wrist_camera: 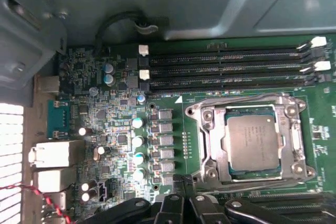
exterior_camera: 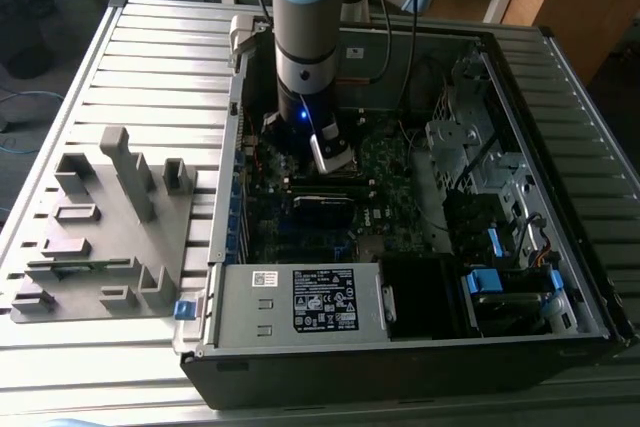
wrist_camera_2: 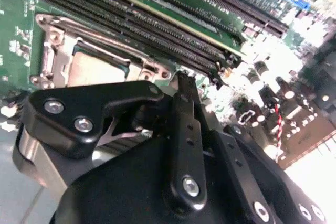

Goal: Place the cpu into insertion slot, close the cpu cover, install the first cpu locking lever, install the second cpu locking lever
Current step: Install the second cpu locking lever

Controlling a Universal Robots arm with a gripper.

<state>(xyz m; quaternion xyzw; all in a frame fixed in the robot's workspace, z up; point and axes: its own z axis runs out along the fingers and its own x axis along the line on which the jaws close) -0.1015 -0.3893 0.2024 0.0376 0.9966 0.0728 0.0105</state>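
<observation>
Silver-tan cpu (wrist_camera: 253,142) seated in insertion slot (wrist_camera: 208,140); print unreadable.

Exterior view: even daylight on the ribbed bench (exterior_camera: 150,67); computer case (exterior_camera: 400,347) interior dim, small blue light glowing on the arm (exterior_camera: 303,115). Second wrist view: blown-out white glare toward 3 o'clock, soft focus throughout, black gripper (wrist_camera_2: 181,85) body nearest the lens blurred. First wrist view: motherboard (wrist_camera: 173,103) evenly lit, mildly soft; overexposed white patch at 8 o'clock.
</observation>
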